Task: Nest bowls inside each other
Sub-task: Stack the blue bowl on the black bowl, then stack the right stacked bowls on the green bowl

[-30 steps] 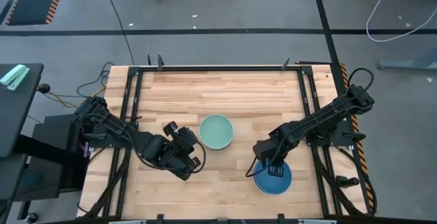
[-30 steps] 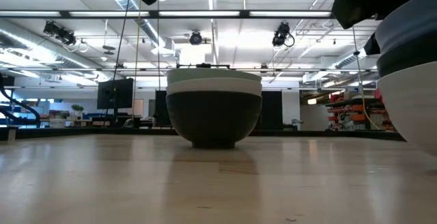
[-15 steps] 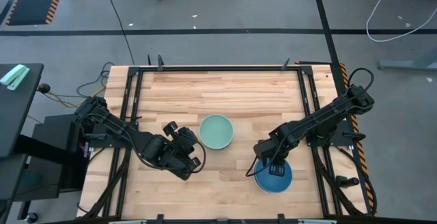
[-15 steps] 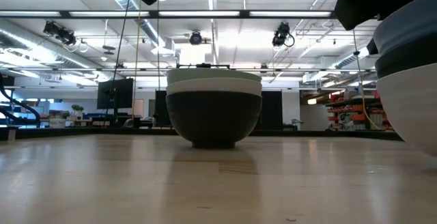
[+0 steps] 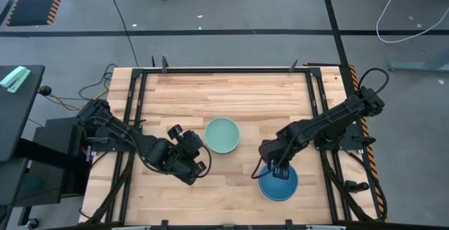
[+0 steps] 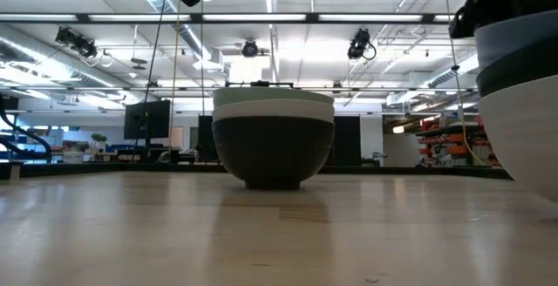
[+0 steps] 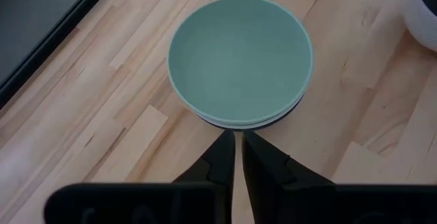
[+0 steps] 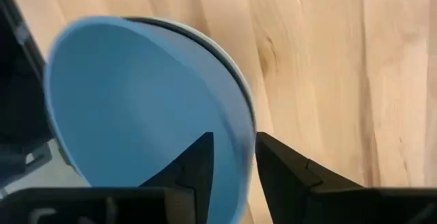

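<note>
Two bowl stacks stand on the table. The middle stack [image 5: 222, 134] [image 6: 273, 142] has a mint green bowl [image 7: 239, 57] on top, a white one under it and a black one at the bottom. The right stack [image 5: 278, 182] [image 6: 523, 103] has a blue bowl [image 8: 136, 108] on top, over a black and a white one. My right gripper [image 5: 276, 168] [image 8: 234, 138] is at the blue bowl's rim. My left gripper [image 5: 200, 148] [image 7: 237, 136] is shut and waits just to the left of the middle stack, pointing at it. My right gripper has the blue bowl's rim [image 8: 240, 132] between its two fingers, one finger [image 8: 198, 162] inside the bowl and one [image 8: 280, 162] outside. It comes from above, slanting down. The low view cuts off the stack's base, so whether it rests on the table does not show.
Bare wooden table top [image 5: 231, 93] stretches toward the far edge. A black metal frame [image 5: 317, 104] runs along the table's sides. Cables [image 5: 84, 90] lie off the table's left side.
My right gripper has risen a little, and the right stack has shifted slightly left. The left arm and the middle stack have kept still.
</note>
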